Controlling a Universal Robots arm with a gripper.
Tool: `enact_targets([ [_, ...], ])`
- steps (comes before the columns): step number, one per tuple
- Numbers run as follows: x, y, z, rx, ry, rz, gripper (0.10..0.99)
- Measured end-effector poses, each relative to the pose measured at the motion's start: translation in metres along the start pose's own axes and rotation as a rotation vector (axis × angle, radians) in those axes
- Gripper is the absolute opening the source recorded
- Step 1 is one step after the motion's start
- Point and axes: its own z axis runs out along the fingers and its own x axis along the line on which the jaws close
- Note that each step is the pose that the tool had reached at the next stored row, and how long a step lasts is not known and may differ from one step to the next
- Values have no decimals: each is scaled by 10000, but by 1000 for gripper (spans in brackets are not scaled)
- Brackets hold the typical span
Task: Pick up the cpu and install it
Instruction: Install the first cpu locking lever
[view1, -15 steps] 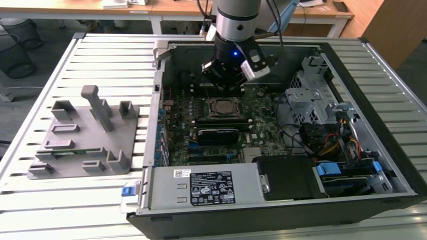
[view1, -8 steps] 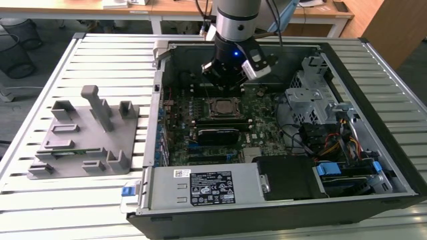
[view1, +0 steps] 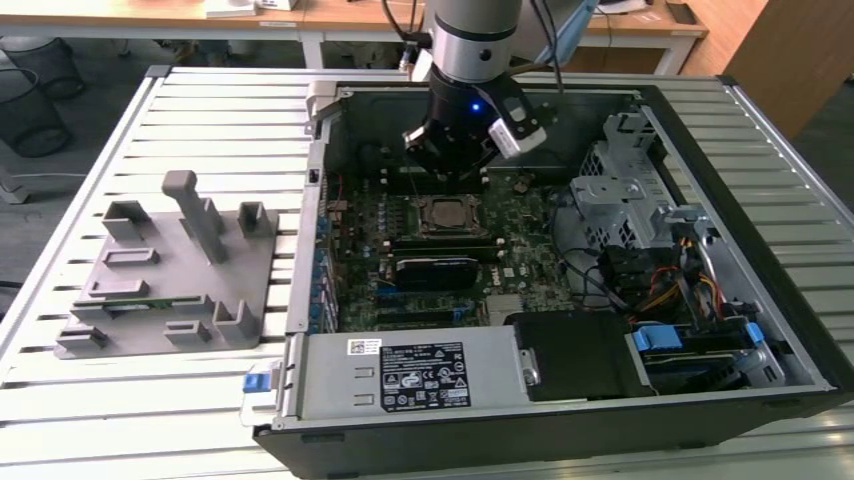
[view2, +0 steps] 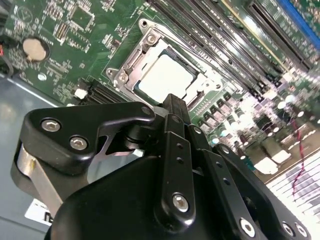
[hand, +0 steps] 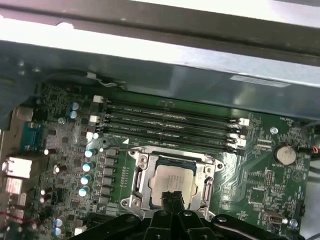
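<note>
The cpu (view1: 445, 214) lies flat in the motherboard socket inside the open computer case, its silvery top plate facing up. Both wrist views show the cpu (view2: 165, 80) (hand: 172, 182) seated inside the metal socket frame (view2: 127, 75). My gripper (view1: 447, 172) hangs just above the socket, toward the far side of the case. The black fingertips (view2: 172, 102) (hand: 172, 197) are pressed together with nothing between them, and they partly cover the near edge of the chip. The gripper is shut and apart from the cpu.
A grey fixture plate (view1: 174, 270) with upright blocks sits on the slatted table at the exterior view's left. Inside the case are a black block (view1: 434, 270) near the socket, memory slots (hand: 165, 122), a power supply (view1: 400, 370), and a drive cage with cables (view1: 627, 190).
</note>
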Motion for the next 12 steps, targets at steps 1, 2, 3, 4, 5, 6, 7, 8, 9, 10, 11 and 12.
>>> enact_targets([
  [1,0,0,0,2,5,-180,106],
  [2,0,0,0,3,7,-308,106],
  [3,3,0,0,3,7,-323,106],
  [4,19,3,1,4,3,-321,106],
  [5,32,5,1,3,-1,-299,106],
  [6,44,8,1,4,-3,-243,106],
  [7,56,11,1,4,-5,-161,106],
  [8,63,12,1,3,-7,-51,106],
  [9,66,13,2,1,-10,83,106],
  [10,69,13,3,-1,-15,232,106],
  [11,71,13,3,-3,-18,371,106],
  [12,77,14,3,-4,-21,487,106],
])
